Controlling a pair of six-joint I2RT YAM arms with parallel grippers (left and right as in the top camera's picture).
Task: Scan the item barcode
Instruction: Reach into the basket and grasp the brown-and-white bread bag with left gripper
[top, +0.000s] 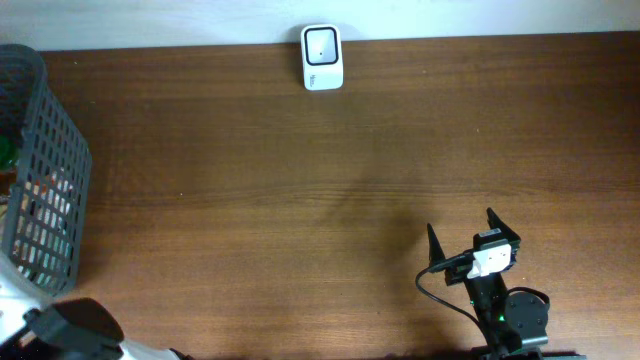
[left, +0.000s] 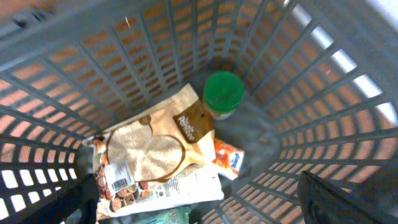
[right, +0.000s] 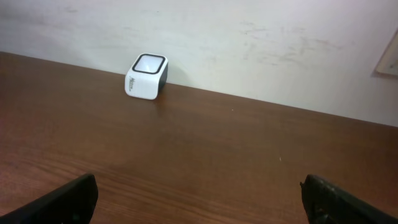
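Task barely begun: nothing picked, nothing scanned. Table (top: 300, 200) was open wood btw basket (top: 40, 150) and scanner (top: 322, 57). Basket sat at the table's left edge and held all the items. Left gripper (left: 199, 196) hung over its inside, jaws spread wide, gripping nothing. Largest item was a tan pouch (left: 155, 149) lying flat, w/ a white barcode label (left: 119, 175) near its lower-left corner, face up (handy for a scan). Jar (left: 224, 93) w/ green lid stood just beside the pouch's top corner. A small orange packet (left: 227, 158) touched the pouch's right edge. Right gripper (top: 462, 228) sat at the table's near right, jaws wide apart too, empty, facing the scanner. Scanner stood at the far edge by the wall, well apart from the basket. Left to do: grab an item, lift it out, bring barcode to scanner. In the way: basket walls, crowded items.
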